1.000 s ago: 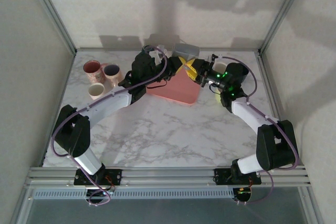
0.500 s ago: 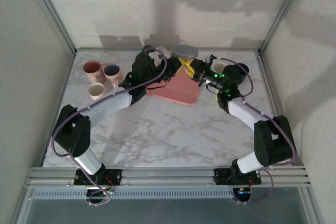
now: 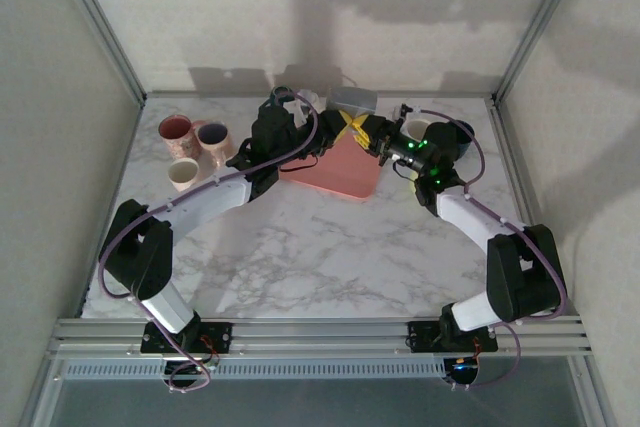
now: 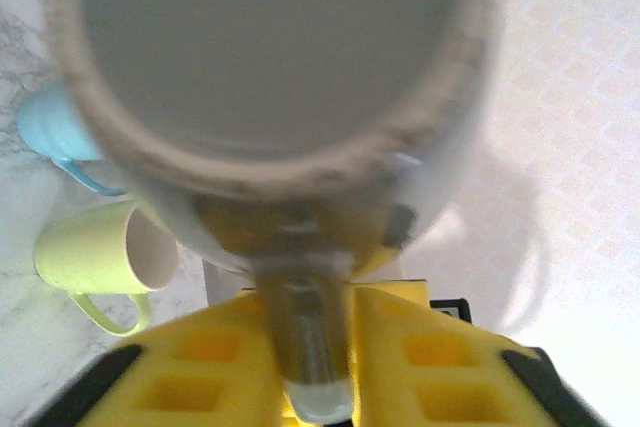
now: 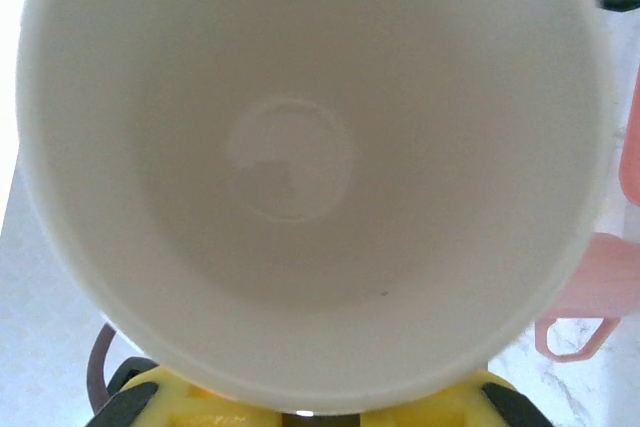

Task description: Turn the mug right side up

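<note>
A grey mug [image 3: 352, 100] hangs in the air over the back of the pink tray [image 3: 335, 172], between my two grippers. In the left wrist view its flat base [image 4: 270, 47] faces the camera and its handle [image 4: 305, 337] points down between the yellow fingers [image 4: 440, 367]. My left gripper [image 3: 322, 119] is shut on that handle. In the right wrist view the mug's pale inside [image 5: 300, 157] faces the camera. My right gripper [image 3: 368, 133] sits just under the rim, its fingertips hidden behind it.
Three mugs [image 3: 190, 142] stand at the back left, and a white mug [image 3: 420, 129] and a dark mug [image 3: 457, 137] at the back right. A light blue mug [image 4: 45, 127] and a yellow-green mug [image 4: 100, 257] stand below the right arm.
The right arm has crept a little to the left toward the mug, and the mug has shifted slightly left and tilted. The left arm has barely moved.
</note>
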Robot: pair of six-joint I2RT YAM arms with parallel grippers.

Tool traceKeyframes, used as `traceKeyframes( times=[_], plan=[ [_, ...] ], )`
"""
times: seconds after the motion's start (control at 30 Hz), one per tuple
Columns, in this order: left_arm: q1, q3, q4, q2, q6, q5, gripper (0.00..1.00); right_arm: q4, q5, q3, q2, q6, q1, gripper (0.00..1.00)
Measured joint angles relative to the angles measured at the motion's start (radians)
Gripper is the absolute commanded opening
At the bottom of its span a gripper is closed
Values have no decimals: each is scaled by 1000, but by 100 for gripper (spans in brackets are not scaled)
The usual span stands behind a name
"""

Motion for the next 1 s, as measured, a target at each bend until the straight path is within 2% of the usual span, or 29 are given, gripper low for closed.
traceKeyframes(
  times=[0.13,0.3,0.5,0.67,0.83,1.0],
  plan=[
    [-1,0,-6,0,29,10,55,-65,0,13,0,-27,0,0],
    [-2,0,-76,-11,94,6,58,-179,0,38,-5,-101,-3,0],
    [7,-29,-192,-97,179,-8,57,-369,-2,57,-69,-230,-32,0],
    [15,-33,-298,-141,280,-11,56,-579,-3,101,-133,-405,-45,0],
    [16,-32,-428,-151,386,-42,56,-864,6,172,-190,-647,-46,0],
    [16,-33,-487,-183,468,-66,56,-1151,91,225,-238,-890,-46,0]
  ],
)
